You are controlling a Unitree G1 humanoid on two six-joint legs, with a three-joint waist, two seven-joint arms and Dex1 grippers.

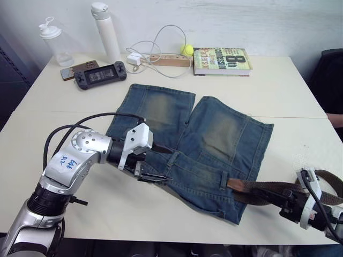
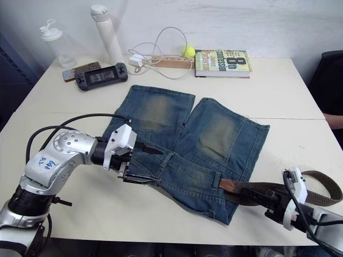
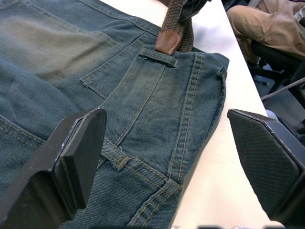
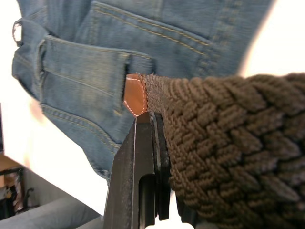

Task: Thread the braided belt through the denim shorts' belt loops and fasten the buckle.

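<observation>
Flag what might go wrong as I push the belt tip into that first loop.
The right hand grips the brown braided belt behind its tan leather tip; the soft braid may buckle at the blue denim belt loop. The open left hand pins nothing, so the faded blue denim shorts could slide.

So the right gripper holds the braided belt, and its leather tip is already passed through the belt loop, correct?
Not quite. The right gripper holds the braided belt, but the leather tip lies just before the belt loop, not through it, as the left wrist view shows.

Head stereo pair looking down, wrist cameras close over denim shorts (image 1: 198,144)
</observation>
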